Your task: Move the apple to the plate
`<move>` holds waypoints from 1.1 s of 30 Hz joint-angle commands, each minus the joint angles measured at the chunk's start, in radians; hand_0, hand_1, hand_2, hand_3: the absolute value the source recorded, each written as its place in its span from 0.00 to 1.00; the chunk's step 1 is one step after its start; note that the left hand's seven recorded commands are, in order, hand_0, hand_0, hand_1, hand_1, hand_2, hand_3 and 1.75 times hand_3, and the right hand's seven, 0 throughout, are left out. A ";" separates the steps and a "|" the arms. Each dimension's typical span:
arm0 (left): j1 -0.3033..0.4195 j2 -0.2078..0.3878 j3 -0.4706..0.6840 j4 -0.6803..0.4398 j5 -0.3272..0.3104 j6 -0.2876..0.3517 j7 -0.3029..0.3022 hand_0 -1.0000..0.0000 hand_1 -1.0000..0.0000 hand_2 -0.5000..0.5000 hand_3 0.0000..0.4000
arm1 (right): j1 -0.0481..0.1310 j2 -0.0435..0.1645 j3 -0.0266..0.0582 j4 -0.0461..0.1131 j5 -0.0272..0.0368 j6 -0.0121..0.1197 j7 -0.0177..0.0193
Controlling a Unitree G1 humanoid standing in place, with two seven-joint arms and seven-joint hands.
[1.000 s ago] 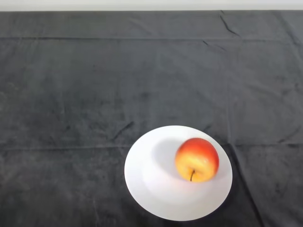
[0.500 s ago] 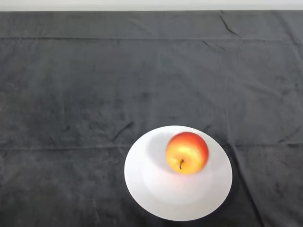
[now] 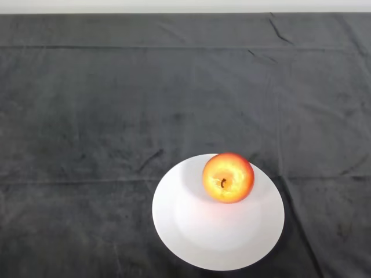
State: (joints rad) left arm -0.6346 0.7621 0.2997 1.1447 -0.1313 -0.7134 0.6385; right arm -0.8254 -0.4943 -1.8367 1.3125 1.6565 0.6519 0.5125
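A red and yellow apple (image 3: 228,177) lies on a round white plate (image 3: 197,237), on the plate's far part, just right of its middle line. Its stem side faces up toward the camera. The plate rests on the dark cloth near the table's front edge, right of centre.
The dark cloth (image 3: 116,116) covers the whole table, with creases near the far right corner and left of the plate. A pale strip of the table's far edge (image 3: 174,6) runs along the top.
The apple has rolled on the plate from its right side toward the far middle, and its stem has turned more toward the camera. The plate has stayed put.
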 commanded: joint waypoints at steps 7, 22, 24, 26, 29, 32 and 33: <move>-0.002 0.049 0.038 0.045 0.037 -0.010 -0.011 1.00 1.00 0.50 0.00 | 0.002 -0.033 -0.0203 0.003 -0.0027 0.009 0.0004; 0.003 0.053 0.054 0.050 0.040 -0.017 -0.024 1.00 1.00 0.50 0.00 | 0.002 -0.033 -0.0208 0.003 -0.0031 0.009 0.0003; 0.003 0.053 0.056 0.052 0.040 -0.017 -0.025 1.00 1.00 0.50 0.00 | 0.002 -0.033 -0.0208 0.003 -0.0031 0.009 0.0003; 0.002 0.053 0.057 0.054 0.041 -0.018 -0.026 1.00 1.00 0.50 0.00 | 0.002 -0.033 -0.0209 0.003 -0.0031 0.009 0.0003; 0.000 0.052 0.059 0.056 0.043 -0.018 -0.027 1.00 1.00 0.50 0.00 | 0.002 -0.033 -0.0210 0.003 -0.0032 0.009 0.0003; -0.003 0.050 0.058 0.055 0.046 -0.015 -0.025 1.00 1.00 0.50 0.00 | 0.002 -0.033 -0.0211 0.003 -0.0032 0.010 0.0003; -0.004 0.050 0.058 0.055 0.047 -0.014 -0.024 1.00 1.00 0.50 0.00 | 0.002 -0.033 -0.0211 0.003 -0.0033 0.010 0.0003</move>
State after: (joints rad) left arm -0.6346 0.7621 0.3361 1.1483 -0.1064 -0.7140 0.6199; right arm -0.8254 -0.4943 -1.8370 1.3125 1.6565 0.6519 0.5125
